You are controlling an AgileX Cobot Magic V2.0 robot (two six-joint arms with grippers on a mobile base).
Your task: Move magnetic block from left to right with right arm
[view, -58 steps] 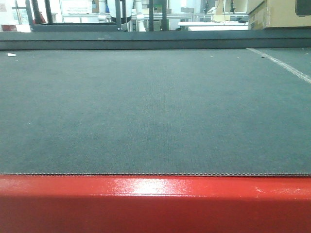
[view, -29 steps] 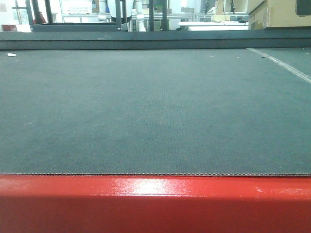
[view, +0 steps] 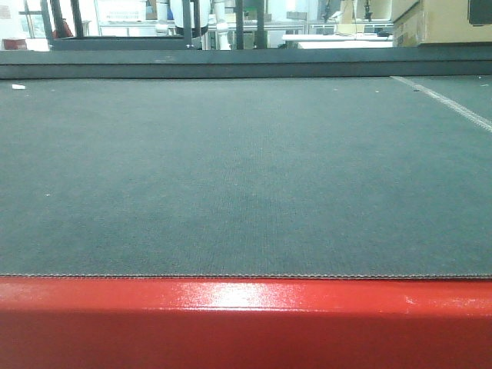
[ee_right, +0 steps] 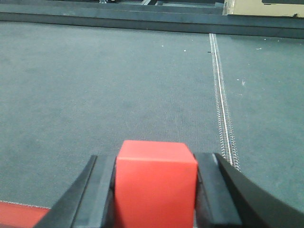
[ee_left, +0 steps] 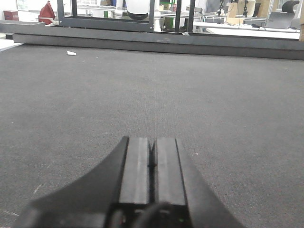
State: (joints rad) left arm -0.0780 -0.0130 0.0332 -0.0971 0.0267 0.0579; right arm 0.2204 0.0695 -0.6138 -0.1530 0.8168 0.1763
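The magnetic block (ee_right: 156, 185), a plain red cube, fills the bottom middle of the right wrist view. My right gripper (ee_right: 156, 164) is shut on it, one black finger pressed against each side face, above the dark grey carpet. In the left wrist view my left gripper (ee_left: 152, 147) is shut, its two grey pads together with nothing between them, well above the carpet. Neither gripper nor the block shows in the front view.
A metal zipper-like seam (ee_right: 222, 109) runs along the carpet to the right of the block. A red edge (view: 246, 315) borders the carpet's near side. A raised dark ledge (view: 246, 61) closes the far side. A cardboard box (view: 442, 21) stands back right. A small white scrap (ee_left: 71, 53) lies far left.
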